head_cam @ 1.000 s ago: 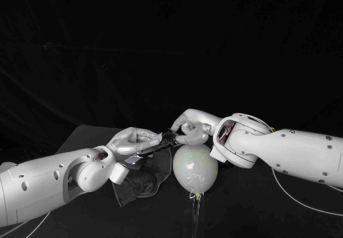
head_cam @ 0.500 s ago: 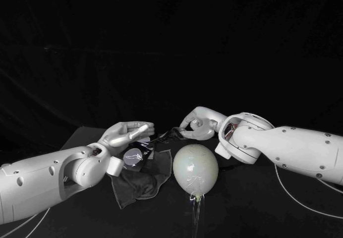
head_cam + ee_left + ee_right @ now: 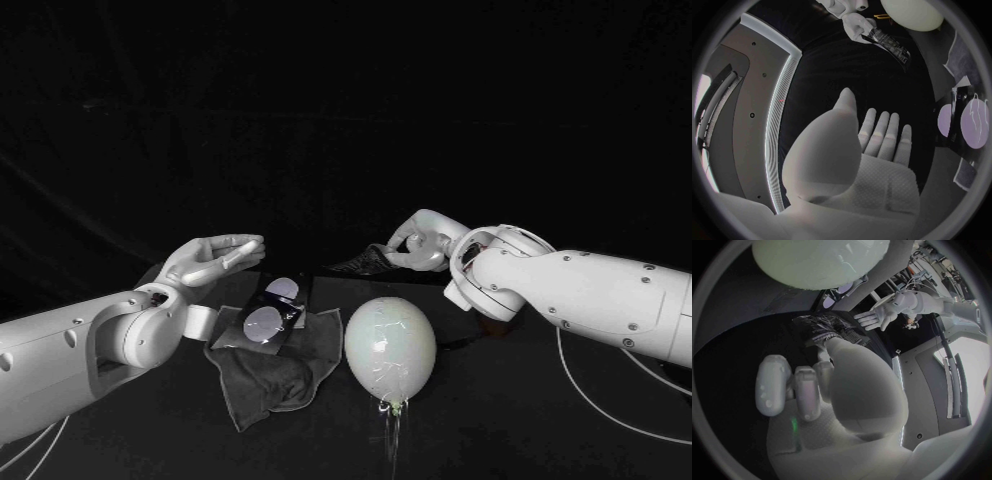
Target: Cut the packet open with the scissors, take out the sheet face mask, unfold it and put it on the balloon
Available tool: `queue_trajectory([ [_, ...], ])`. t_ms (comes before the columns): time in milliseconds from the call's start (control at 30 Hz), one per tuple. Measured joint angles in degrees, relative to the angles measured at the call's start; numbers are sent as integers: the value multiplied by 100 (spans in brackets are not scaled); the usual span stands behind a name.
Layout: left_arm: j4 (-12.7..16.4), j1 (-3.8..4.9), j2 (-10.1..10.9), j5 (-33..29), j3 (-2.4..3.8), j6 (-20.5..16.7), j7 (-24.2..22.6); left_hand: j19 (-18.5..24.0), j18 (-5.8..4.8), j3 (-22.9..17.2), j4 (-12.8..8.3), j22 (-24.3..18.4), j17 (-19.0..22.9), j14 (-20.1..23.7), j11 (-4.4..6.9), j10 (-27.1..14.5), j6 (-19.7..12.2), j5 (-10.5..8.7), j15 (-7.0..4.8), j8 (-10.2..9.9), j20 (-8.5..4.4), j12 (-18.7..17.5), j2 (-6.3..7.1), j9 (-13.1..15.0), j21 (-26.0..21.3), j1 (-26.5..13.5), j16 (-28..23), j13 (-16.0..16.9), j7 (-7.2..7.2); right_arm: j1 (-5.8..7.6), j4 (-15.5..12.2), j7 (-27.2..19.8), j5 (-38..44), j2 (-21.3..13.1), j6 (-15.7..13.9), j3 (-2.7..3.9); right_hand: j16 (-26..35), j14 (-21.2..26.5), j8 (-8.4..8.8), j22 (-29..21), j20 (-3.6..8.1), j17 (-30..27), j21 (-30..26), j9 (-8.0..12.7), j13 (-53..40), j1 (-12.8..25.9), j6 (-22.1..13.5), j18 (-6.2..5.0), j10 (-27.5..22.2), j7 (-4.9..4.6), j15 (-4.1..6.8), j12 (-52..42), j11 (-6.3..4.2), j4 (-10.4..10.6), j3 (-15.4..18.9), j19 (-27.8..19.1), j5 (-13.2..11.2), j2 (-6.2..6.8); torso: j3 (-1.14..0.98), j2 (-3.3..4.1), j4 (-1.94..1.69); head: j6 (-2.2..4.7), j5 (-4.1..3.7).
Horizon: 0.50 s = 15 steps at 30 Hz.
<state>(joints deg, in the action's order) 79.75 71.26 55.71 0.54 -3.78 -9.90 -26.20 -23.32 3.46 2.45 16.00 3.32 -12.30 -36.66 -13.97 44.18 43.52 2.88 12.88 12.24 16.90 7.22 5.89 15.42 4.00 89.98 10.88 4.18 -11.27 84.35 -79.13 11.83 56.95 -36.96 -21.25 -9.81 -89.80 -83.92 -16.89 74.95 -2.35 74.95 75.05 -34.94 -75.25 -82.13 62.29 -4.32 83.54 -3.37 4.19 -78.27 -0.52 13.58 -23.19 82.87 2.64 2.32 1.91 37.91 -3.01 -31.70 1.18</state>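
Fingers [image 3: 881, 132] of the left hand [image 3: 214, 260] are lying straight and apart, palm bare, gripping nothing; the hand is hovering raised by the far-left edge of the black table [image 3: 548, 420]. Fingers [image 3: 804, 390] of the right hand [image 3: 418, 245] are curling inward and pinching a dark, glossy, crumpled folded sheet [image 3: 368, 264], which is sticking out from the hand toward the left hand, clear of the table. Cannot tell whether this folded sheet is the face mask itself. Just in front of the right hand, a pale, egg-shaped translucent balloon [image 3: 391, 348] is lying on the table with its knotted end pointing toward the robot; the folded sheet is hanging near its far end, not touching it. Beside the balloon, on the left hand's side, a dark flat packet with two pale purple ovals [image 3: 268, 318] is resting on the table. Under and in front of the packet a limp dark grey sheet [image 3: 267, 380] is spreading flat on the table, its edge reaching close to the balloon.
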Motion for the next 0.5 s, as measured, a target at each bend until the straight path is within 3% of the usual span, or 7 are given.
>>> queue_trajectory([
  [33, 7, 3, 10, 67, -1, -48, 0, -938, 8, -135, -86, 177, -128, -393, 113, 322, 199, 29, -118, 122, -11, 192, -50, 45, 317, 216, 298, 63, -7, 0, 46, 77, 29, 22, -39, 0, 0, 0, 0, 0, 0, 0, 0, 0, 0, 0, 0, 1, 0, 0, 0, 0, 0, -8, -8, 0, -1, 0, 1, 0, -1, 9, -18],
  [100, 65, 8, 23, 262, -2, -168, 11, -1876, 185, -323, -163, 381, -343, -983, 314, 775, 524, 23, -338, 309, -50, 468, -174, 103, 751, 517, 805, 144, -75, 0, 154, 250, 110, 78, -133, 2, 0, 0, 0, 0, 0, 0, 0, 0, 0, 0, -1, 0, 0, 1, 0, 0, 0, -27, -27, 0, -2, 0, 2, -1, -7, 31, -52],
  [200, 209, 10, -40, 605, -5, -359, 81, -2539, 465, -510, -81, 563, -614, -1598, 543, 1253, 1021, -2, -609, 539, -142, 675, -309, 170, 1152, 662, 1401, 176, 76, 0, 315, 473, 262, 202, -264, 3, 3, 0, 0, -1, 0, -1, 0, 0, 0, 0, -9, 1, -6, 9, 0, 2, -8, -39, -39, 0, -3, 0, 2, -2, -7, 63, -91],
  [267, 303, 10, -157, 832, -6, -486, 163, -2979, 646, -595, 6, 707, -827, -2115, 674, 1628, 1149, -2, -808, 549, -250, 748, -308, 161, 1468, 661, 1850, 177, 148, 0, 394, 593, 364, 290, -332, 5, 4, 0, 0, -3, 0, -4, -1, 0, 0, 0, -9, 1, -12, 9, -1, 28, -30, -39, -70, -1, -3, 1, 3, -2, -7, 86, -118],
  [333, 395, 10, -356, 1104, -6, -632, 326, -3215, 679, -553, 63, 799, -973, -2405, 752, 1926, 1188, -2, -914, 545, -349, 791, -339, 128, 1663, 481, 2130, 175, 187, -2, 468, 723, 486, 396, -403, 7, 5, 1, 0, -4, -1, -5, -1, 0, 0, -1, -9, 1, -11, 9, -1, 40, -31, -45, -94, -1, -14, 1, 5, -1, -7, 109, -146],
  [400, 428, 9, -548, 1331, -7, -749, 510, -3334, 683, -344, 77, 871, -1126, -2572, 817, 2186, 1295, -2, -991, 514, -452, 792, -290, 103, 1809, -25, 2385, 167, 227, -8, 530, 831, 591, 484, -452, 9, 5, 1, 0, -5, 19, -5, -1, 0, 0, -1, -9, 1, -11, 9, -1, 53, -31, -46, -96, -20, -14, 1, 5, 1, -7, 120, -165],
  [500, 394, 8, -877, 1675, -7, -933, 871, -3423, 684, -154, 76, 925, -1255, -2647, 852, 2324, 1321, -2, -1057, 471, -501, 792, -219, 87, 1913, -330, 2596, 168, 239, -20, 605, 1004, 741, 601, -519, 12, 15, 1, 0, -4, 19, -5, -1, 0, 0, -1, -10, 1, -10, 10, -2, 64, -32, -70, -137, -20, -23, 1, 5, 1, 0, 125, -178],
])
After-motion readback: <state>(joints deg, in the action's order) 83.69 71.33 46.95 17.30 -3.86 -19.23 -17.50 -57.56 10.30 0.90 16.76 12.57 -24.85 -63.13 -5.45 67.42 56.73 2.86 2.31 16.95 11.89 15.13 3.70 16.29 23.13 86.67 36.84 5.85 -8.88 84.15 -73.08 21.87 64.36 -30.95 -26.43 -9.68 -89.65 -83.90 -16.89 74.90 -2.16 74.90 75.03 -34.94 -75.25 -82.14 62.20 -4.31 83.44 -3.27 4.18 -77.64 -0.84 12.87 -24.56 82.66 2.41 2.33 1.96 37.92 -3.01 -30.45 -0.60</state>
